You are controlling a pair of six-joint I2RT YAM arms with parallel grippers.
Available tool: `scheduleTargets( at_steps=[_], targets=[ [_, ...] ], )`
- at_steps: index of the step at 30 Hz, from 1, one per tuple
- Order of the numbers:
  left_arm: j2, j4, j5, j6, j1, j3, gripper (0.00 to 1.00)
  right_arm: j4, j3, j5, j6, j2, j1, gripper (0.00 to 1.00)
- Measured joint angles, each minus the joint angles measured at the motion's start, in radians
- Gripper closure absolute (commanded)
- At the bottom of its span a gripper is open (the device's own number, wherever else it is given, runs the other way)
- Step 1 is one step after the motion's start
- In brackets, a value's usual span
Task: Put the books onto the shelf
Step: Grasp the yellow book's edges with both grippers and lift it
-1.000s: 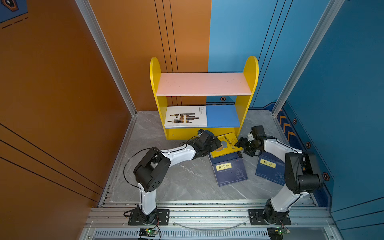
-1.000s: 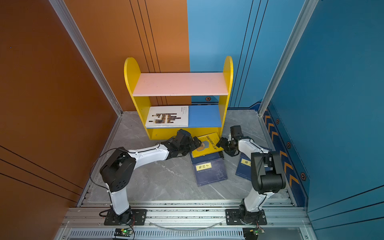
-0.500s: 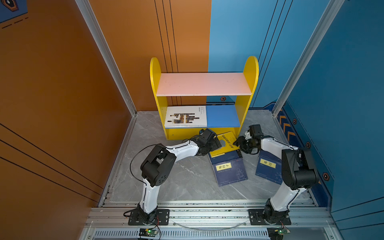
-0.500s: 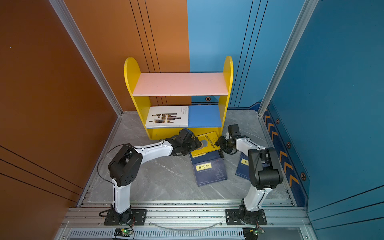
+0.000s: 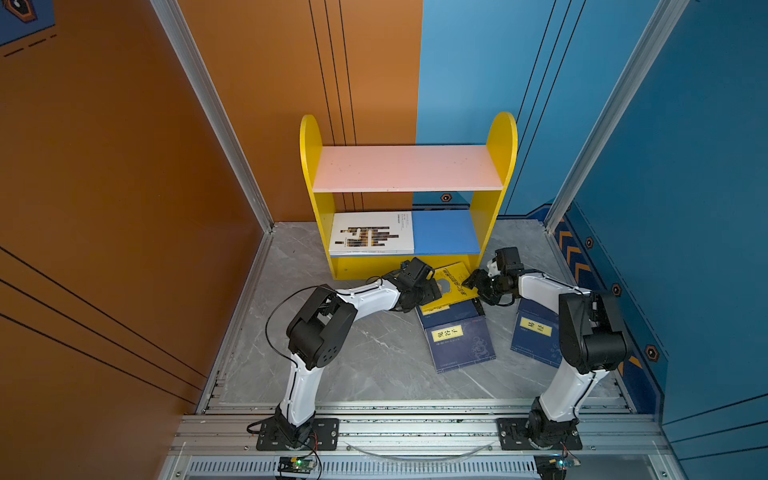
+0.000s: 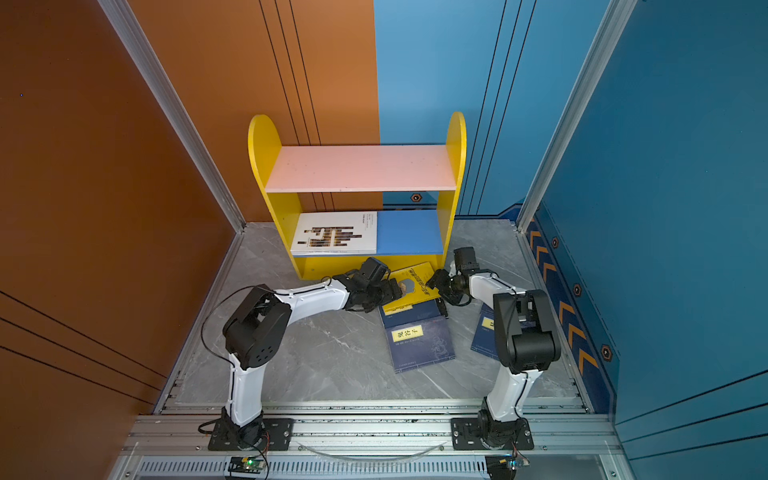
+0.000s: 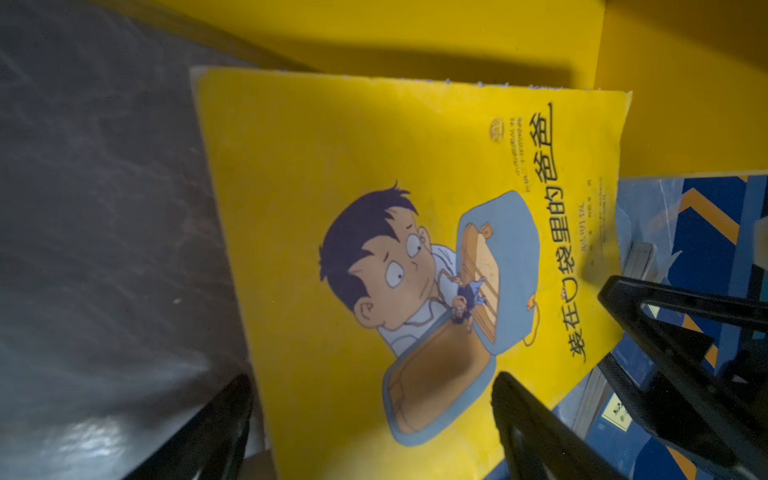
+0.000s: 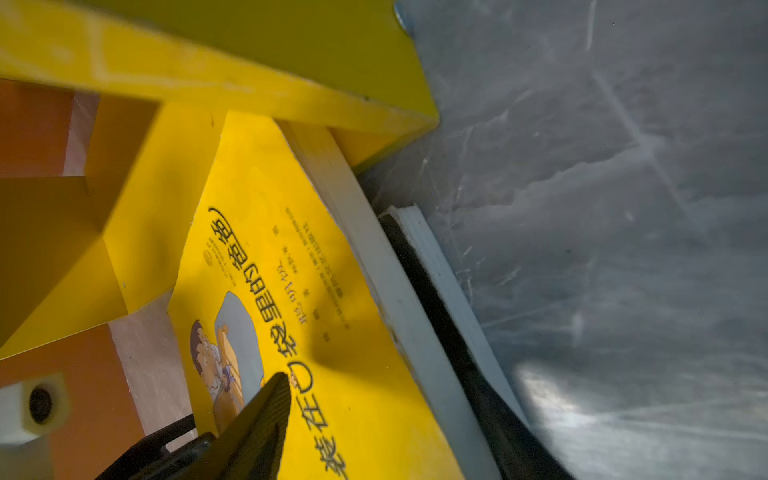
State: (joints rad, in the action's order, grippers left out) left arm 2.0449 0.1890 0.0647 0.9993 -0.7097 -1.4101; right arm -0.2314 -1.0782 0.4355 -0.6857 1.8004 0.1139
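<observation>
The left fingers [image 7: 226, 424] stand wide, astride one side edge of the yellow book [image 5: 452, 286]. The right fingers [image 8: 262, 415] are also apart, one above the cover at the opposite edge. I think neither holds it yet. The book lies tilted on a navy book [image 5: 461, 340], close against the base strip [image 5: 365, 268] of the shelf [image 5: 505, 137] at the rear edge of the table [image 5: 353, 361]. If only the cover is pinched, the pages may fall open. A push could jam it against the strip.
</observation>
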Motion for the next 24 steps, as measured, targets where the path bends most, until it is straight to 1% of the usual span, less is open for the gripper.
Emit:
scheduleTargets(
  at_steps=[1,3,4,6,7,10,16,20,22,24],
  targets=[
    [0.005,0.003,0.001,-0.007,0.0,-0.007,0.12,0.002,0.0,0.005,-0.002,0.001,0.001,0.35],
    [0.01,0.011,0.005,-0.02,0.0,-0.016,0.12,0.009,0.0,0.008,-0.01,0.003,0.003,0.4],
    [0.012,0.014,0.007,-0.028,0.0,-0.018,0.12,0.009,0.0,0.007,-0.014,0.003,0.003,0.45],
    [0.017,0.018,0.01,-0.039,0.0,-0.021,0.17,0.011,0.0,0.007,-0.027,0.003,0.003,0.54],
    [0.019,0.023,0.01,-0.045,0.0,-0.022,0.17,0.016,0.001,0.006,-0.032,0.003,0.003,0.6],
    [0.024,0.028,0.013,-0.054,0.005,-0.023,0.18,0.036,0.008,0.006,-0.058,0.002,0.0,0.72],
    [0.023,0.029,0.023,-0.06,0.01,-0.023,0.2,0.099,0.029,0.01,-0.137,-0.044,0.0,0.85],
    [0.001,0.022,0.027,-0.061,0.014,-0.011,0.2,0.101,0.046,0.01,-0.169,-0.108,0.001,0.9],
    [-0.037,0.02,0.027,-0.061,0.016,0.017,0.18,0.089,0.055,0.008,-0.177,-0.158,0.005,0.93],
    [-0.084,0.017,0.027,-0.061,0.019,0.048,0.16,0.067,0.064,0.006,-0.183,-0.216,0.01,0.94]
  ],
)
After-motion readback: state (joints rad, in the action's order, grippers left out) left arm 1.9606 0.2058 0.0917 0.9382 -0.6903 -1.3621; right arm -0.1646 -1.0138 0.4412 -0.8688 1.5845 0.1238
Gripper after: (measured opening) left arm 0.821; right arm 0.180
